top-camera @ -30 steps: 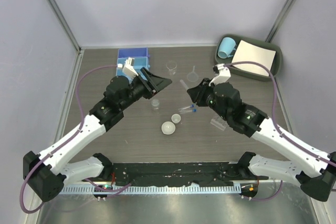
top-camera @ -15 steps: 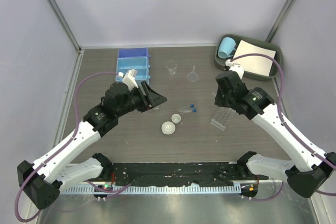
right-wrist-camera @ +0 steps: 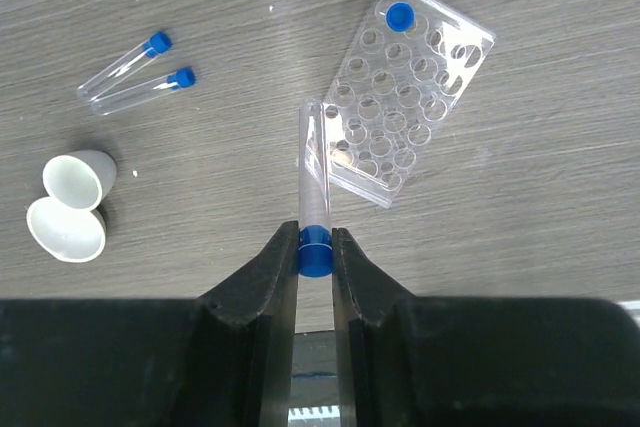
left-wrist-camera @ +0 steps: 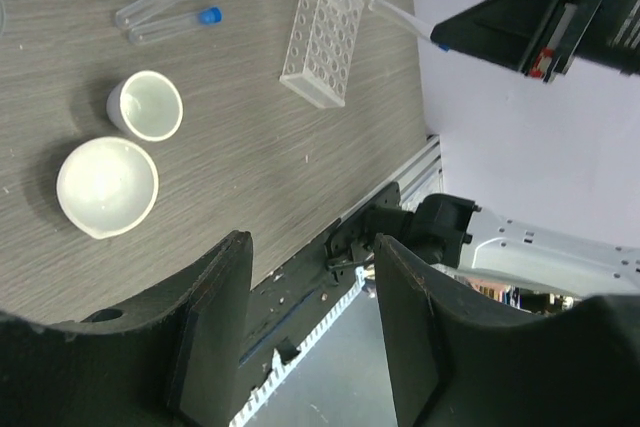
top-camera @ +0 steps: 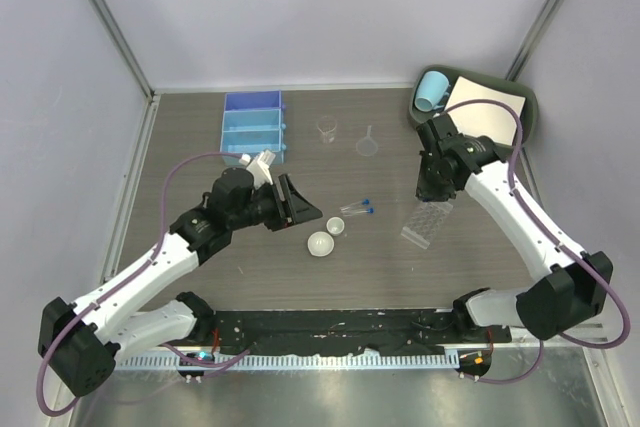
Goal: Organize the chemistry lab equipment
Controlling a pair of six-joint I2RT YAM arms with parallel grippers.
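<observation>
1. Top external view.
   - Right claw [top-camera: 431,190]: poised just over the far end of the tube rack [top-camera: 427,221], flat on the bench [top-camera: 400,277]. Grip not readable from here.
   - Left claw [top-camera: 300,203]: well apart from the rack, nearer the two white dishes [top-camera: 320,243] and the two loose tubes [top-camera: 357,208].
   - Nearer arm for the rack: the right.

2. Left wrist view.
   - Left claw [left-wrist-camera: 312,332]: partly open, nothing between the fingers.
   - Dishes ahead and to the left, just beside each other.
   - Rack further ahead, long axis running away from the claw, one capped tube standing in a far corner well.

3. Right wrist view.
   - Right claw [right-wrist-camera: 314,259]: closed narrowly on the blue cap of the held tube [right-wrist-camera: 313,162].
   - Tube's long axis: straight out from the claw, round end foremost, over the rack's nearest edge.
   - Rack: just ahead and slightly right, skewed to that axis, empty wells beyond the tip.
   - Probable crux of the coming move: lining the tube's axis up with one empty well.
</observation>
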